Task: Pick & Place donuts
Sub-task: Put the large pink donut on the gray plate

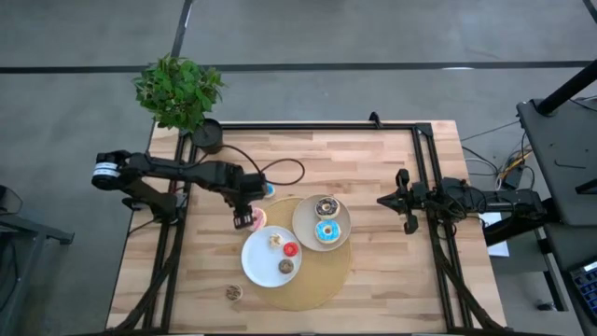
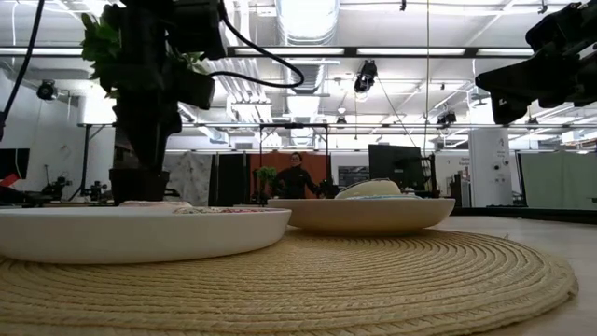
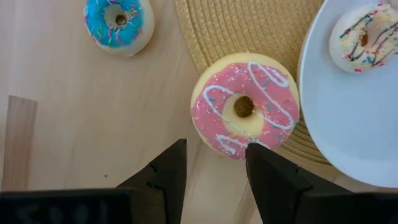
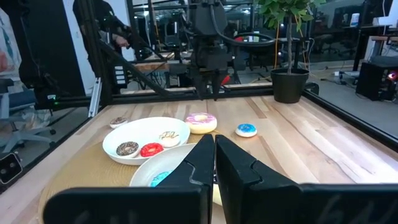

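Left gripper [image 1: 244, 220] poised over the pink donut [image 1: 257, 217], fingers [image 3: 168, 171] spread, gripping nothing. Pink donut half on the woven mat's [image 1: 322, 285] edge, just beside the white plate [image 1: 256, 261]. Small blue donut [image 1: 269, 190] alone on bare wood nearby. Three mini donuts on that white plate; two bigger ones on the beige plate [image 1: 341, 224]. Right gripper [image 1: 403, 200] parked at the table's right side, fingers pressed together, empty.

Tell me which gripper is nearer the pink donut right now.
Left. The left gripper hangs directly above the pink donut, fingers open. The right gripper waits shut at the table's right edge, beyond both plates.
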